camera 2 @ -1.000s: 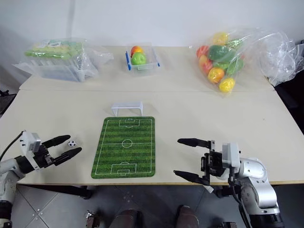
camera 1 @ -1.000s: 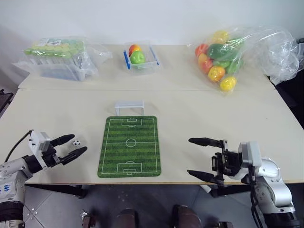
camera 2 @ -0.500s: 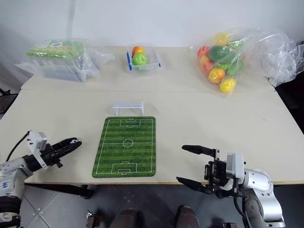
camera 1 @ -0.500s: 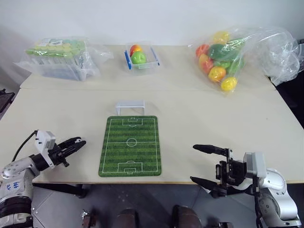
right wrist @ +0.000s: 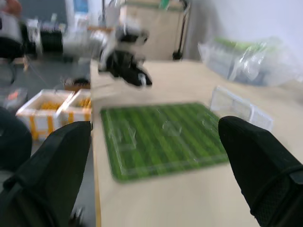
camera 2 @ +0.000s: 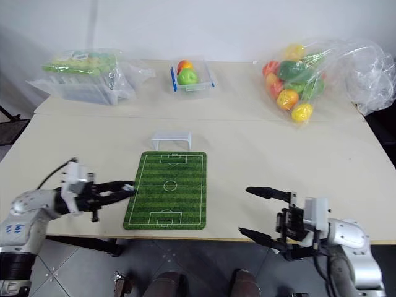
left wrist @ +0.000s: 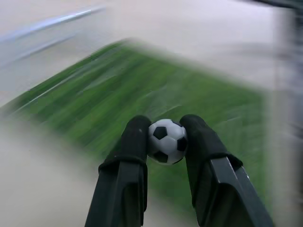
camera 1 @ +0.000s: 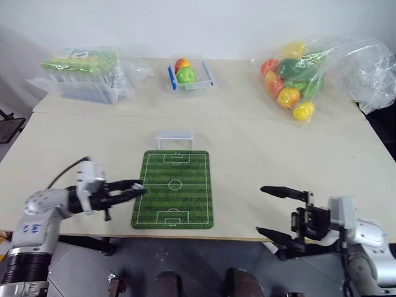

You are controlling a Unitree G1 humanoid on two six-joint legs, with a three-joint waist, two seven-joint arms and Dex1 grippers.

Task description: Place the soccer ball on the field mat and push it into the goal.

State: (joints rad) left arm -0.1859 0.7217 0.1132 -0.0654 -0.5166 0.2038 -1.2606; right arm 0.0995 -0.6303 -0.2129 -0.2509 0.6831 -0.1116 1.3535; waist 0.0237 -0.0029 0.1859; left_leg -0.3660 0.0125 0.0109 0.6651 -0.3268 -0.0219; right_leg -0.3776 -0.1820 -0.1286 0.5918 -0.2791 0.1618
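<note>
Left hand (camera 1: 137,187) is clamping the tiny white soccer ball with black patches (left wrist: 166,141) between its two black fingers (left wrist: 135,142), holding it right at the left long edge of the flat green striped field mat with white pitch lines (camera 1: 174,189), fingers pointing across toward the mat. Ball is sitting at the fingertips, above the mat edge; it is not touching the mat. Small white goal frame with pale netting (camera 1: 174,138) is standing on the beige tabletop (camera 1: 260,148) just beyond the mat's far short edge. Right hand (camera 1: 272,213) is hovering well to the right of the mat, near the tabletop's front edge, fingers spread wide apart, gripping nothing. Far beyond the goal, a blue-rimmed clear box of toy fruit (camera 1: 190,73) is resting.
</note>
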